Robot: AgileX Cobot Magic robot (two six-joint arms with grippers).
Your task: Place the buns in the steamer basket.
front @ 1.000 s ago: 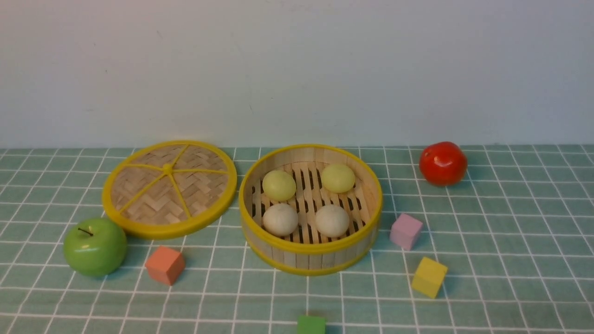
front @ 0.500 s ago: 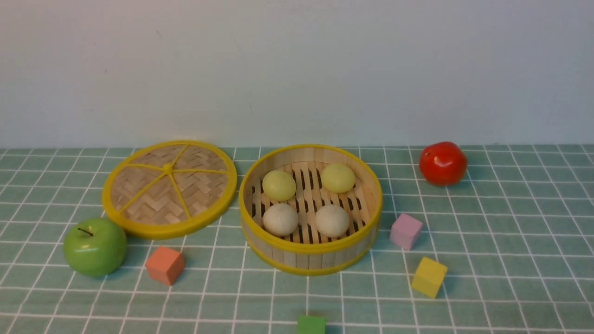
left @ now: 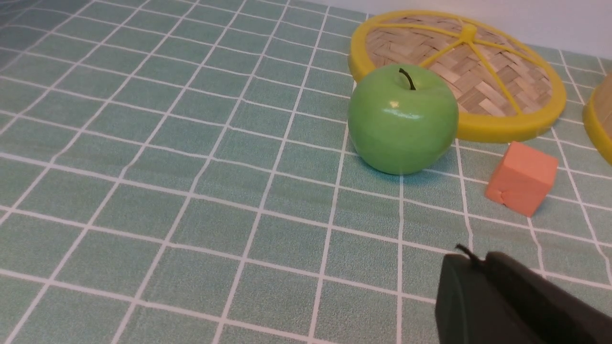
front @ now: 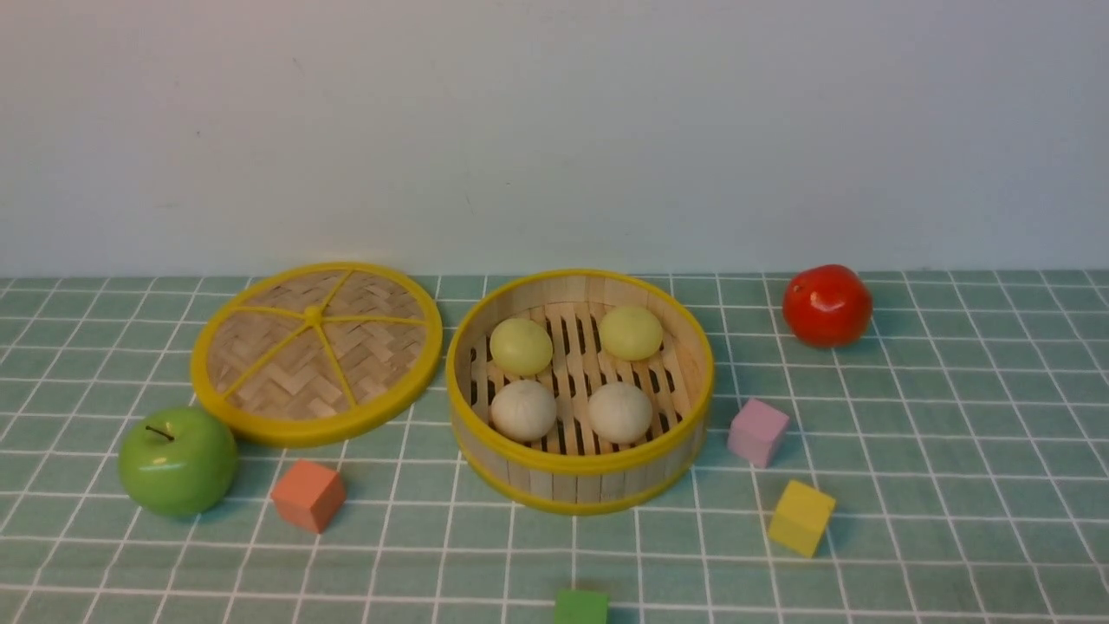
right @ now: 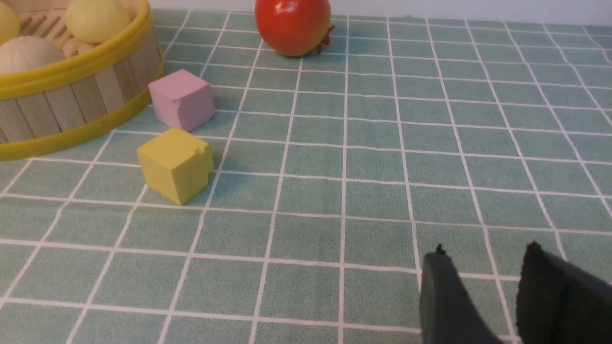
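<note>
Where buns (front: 571, 375) sit: unlabelled steamer basket (front: 579, 475)

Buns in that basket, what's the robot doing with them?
Nothing is being handled right now. All four buns already sit in the steamer basket, two yellow-green at the back and two cream in front. The lid lies flat beside it on the table. The left gripper has its jaws shut and the right gripper has them open; both are empty, away from the basket.
</note>
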